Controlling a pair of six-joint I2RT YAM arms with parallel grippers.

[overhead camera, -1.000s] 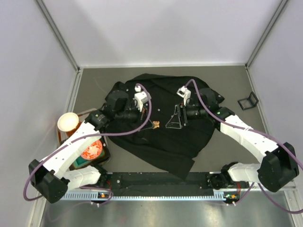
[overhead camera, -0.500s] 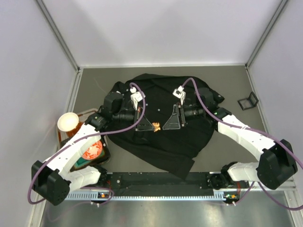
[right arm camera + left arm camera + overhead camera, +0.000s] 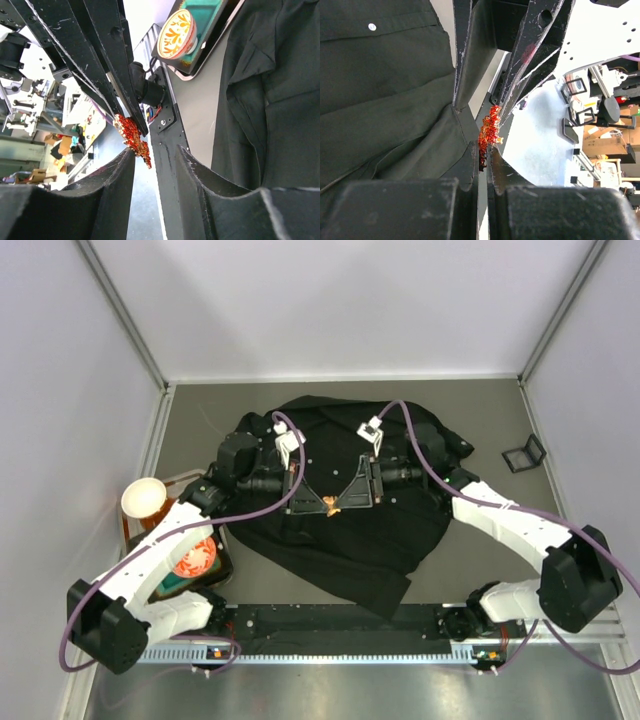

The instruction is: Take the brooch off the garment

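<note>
**Brooch pinched at the left fingertips, right jaws parted around it**

Brooch: a tiny, glittery red-orange piece with a jagged leaf-like outline, sitting over the middle of the garment where the two arms meet. The left gripper is closed, its two dark, scuffed fingers pressed together with the brooch at their very tips. The black cloth lies below, clear of those fingers and the pin.

The right gripper reaches in from the opposite side with its jaws apart. In the right wrist view its fingers are matte black with chipped pale edges, and the brooch lies in the gap, closer to one finger than the other. Contact there is unclear.

The garment is soft, wrinkled and dull black, spread over the grey table, with a small pale button on one panel. Its collar and sleeves are largely hidden under the arms. A round white bowl with an orange pattern rests in a teal tray near the left arm.
</note>
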